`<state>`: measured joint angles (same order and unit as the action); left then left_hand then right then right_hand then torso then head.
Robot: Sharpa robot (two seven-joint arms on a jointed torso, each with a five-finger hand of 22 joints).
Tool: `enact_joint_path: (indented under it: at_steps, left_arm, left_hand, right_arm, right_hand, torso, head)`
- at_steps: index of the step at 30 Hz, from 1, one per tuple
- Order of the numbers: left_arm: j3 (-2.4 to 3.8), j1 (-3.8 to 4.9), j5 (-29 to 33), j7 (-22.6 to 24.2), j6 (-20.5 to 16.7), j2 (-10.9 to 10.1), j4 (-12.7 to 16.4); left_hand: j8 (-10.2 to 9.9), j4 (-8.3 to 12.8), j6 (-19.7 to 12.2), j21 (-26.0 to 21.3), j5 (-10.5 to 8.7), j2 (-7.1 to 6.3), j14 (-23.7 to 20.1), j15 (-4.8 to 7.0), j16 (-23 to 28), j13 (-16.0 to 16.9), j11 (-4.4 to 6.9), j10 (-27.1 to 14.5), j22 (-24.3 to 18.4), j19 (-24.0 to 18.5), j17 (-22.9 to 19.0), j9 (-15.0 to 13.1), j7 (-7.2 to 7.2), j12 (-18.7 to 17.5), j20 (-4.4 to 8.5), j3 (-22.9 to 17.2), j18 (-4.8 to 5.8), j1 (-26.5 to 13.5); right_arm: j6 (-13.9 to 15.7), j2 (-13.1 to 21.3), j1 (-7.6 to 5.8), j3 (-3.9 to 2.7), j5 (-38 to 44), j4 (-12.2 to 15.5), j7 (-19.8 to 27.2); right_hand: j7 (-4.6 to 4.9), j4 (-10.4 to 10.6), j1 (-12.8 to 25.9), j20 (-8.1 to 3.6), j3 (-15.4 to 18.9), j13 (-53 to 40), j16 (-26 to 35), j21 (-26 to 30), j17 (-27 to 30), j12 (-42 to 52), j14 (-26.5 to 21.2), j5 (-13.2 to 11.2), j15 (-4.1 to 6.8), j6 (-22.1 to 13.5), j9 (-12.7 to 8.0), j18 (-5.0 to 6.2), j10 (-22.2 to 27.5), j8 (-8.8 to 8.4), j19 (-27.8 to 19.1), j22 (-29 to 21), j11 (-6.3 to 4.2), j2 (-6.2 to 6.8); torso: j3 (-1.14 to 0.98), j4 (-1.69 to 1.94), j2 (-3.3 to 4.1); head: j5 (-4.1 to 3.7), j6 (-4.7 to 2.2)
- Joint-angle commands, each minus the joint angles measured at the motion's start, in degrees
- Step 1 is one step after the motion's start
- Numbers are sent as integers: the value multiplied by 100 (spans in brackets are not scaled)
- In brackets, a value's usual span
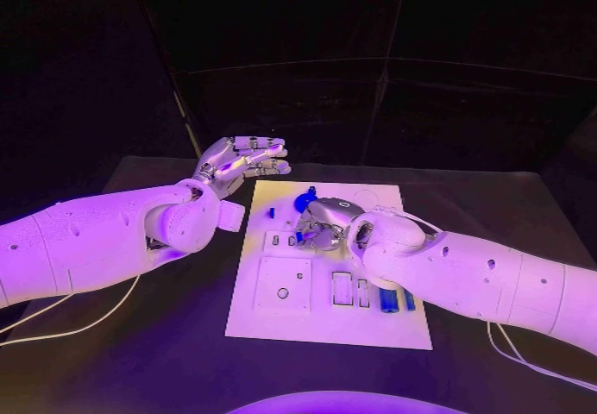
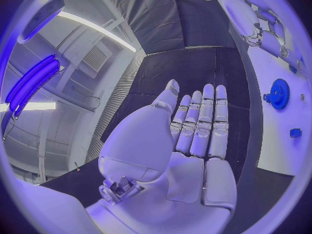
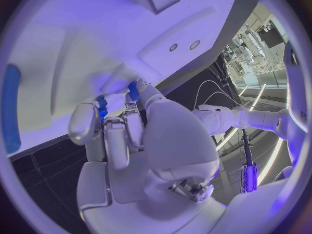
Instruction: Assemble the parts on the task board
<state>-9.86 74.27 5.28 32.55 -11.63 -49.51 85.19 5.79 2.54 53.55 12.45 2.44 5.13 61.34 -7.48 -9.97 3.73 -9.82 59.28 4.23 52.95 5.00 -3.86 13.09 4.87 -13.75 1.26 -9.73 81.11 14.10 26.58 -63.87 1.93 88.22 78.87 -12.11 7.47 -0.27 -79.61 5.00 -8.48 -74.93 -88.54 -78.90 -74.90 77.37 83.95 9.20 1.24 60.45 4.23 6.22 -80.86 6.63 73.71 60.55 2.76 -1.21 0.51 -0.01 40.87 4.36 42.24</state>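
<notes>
Head view: the white task board (image 1: 326, 323) lies at the centre of the black table (image 1: 498, 216). The left hand (image 1: 242, 161) hovers off the board's 10 o'clock corner, fingers extended and holding nothing. The right hand (image 1: 323, 222) is lowered over the upper middle of the board, fingers curled downward; whether it grips a part cannot be determined here. A blue gear (image 1: 304, 200) stands on the board at 11 o'clock from the right hand, just beside it. Two blue cylindrical parts (image 1: 396, 300) lie side by side near the board's 4 o'clock edge, next to the right forearm. Left wrist view: the left hand (image 2: 195, 135) is flat, fingers straight and side by side, palm empty; the blue gear (image 2: 280, 93) sits on the board beyond it. Right wrist view: the right hand (image 3: 124, 135) holds its fingertips above the board, with small blue parts (image 3: 102, 106) between them; an actual grip cannot be confirmed.
</notes>
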Motion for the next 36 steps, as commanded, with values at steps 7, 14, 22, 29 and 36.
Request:
enact_joint_path:
  at_steps: [7, 14, 22, 29, 36]
  left_arm:
    - [5, 9, -24, -4, 38, 5, 13]
    - [5, 9, -24, -29, 39, 5, -3]
    - [5, 9, -24, -65, 45, 7, -8]
    - [5, 9, -24, -73, 42, 5, -9]
    - [5, 9, -24, -79, 32, 3, -4]
  left_hand:
    - [-23, 14, -10, -15, 22, 32, 19, -13, 34, -7, -41, 2, -9, 23, 3, 7, 35, -44, -8, 38, -65, -8]
    - [-48, 7, -33, -29, 21, 37, 9, -26, 53, -8, -62, -18, -14, 19, 1, 10, 64, -68, -15, 59, -61, -31]
    - [-52, 7, -37, -31, 21, 37, 8, -27, 55, -8, -64, -21, -15, 18, 0, 11, 66, -72, -16, 62, -60, -32]
    - [-52, 7, -37, -31, 21, 37, 8, -27, 55, -8, -64, -21, -15, 18, 0, 11, 66, -72, -16, 62, -60, -32]
    - [-65, 5, -49, -38, 21, 38, 5, -33, 64, -8, -74, -33, -17, 17, 0, 11, 78, -84, -20, 75, -59, -45]
  right_arm:
    - [-375, -13, 24, 28, 26, -23, -177]
    - [-453, -17, 24, 28, 64, -26, -269]
    - [-388, -14, 24, 28, 112, -36, -397]
    - [-299, -24, 24, 28, 125, -37, -454]
    - [-223, -45, 24, 29, 127, -54, -494]
  right_hand:
    - [29, 5, 46, 16, -36, -130, 32, 59, -1120, -47, 516, -56, -10, -23, -13, -47, 85, 3, -59, -46, 13, 85]
    - [58, -24, 66, 29, -57, -46, 47, 86, -1090, -137, 509, -57, -27, -96, -24, -39, 163, -39, -90, -96, 36, 172]
    - [79, -13, 122, 41, -57, -32, 46, 89, -1093, -153, 510, -36, -42, -139, -27, -40, 178, -63, -88, -95, 54, 226]
    - [107, 19, 213, 60, -40, -27, 49, 99, -1089, -159, 509, -42, -64, -214, -33, -38, 185, -102, -95, -111, 81, 299]
    - [130, 108, 379, 88, 42, -20, 53, 112, -1082, -161, 507, 8, -90, -310, -30, -34, 191, -140, -102, -130, 108, 390]
  torso:
    - [-1, 7, 2]
    - [-3, 4, 2]
    - [-1, 6, 2]
    - [1, 4, 2]
    - [2, 3, 1]
  head:
    - [-31, 18]
    - [-28, 27]
    - [-38, 20]
    - [-26, 22]
    - [-31, 25]
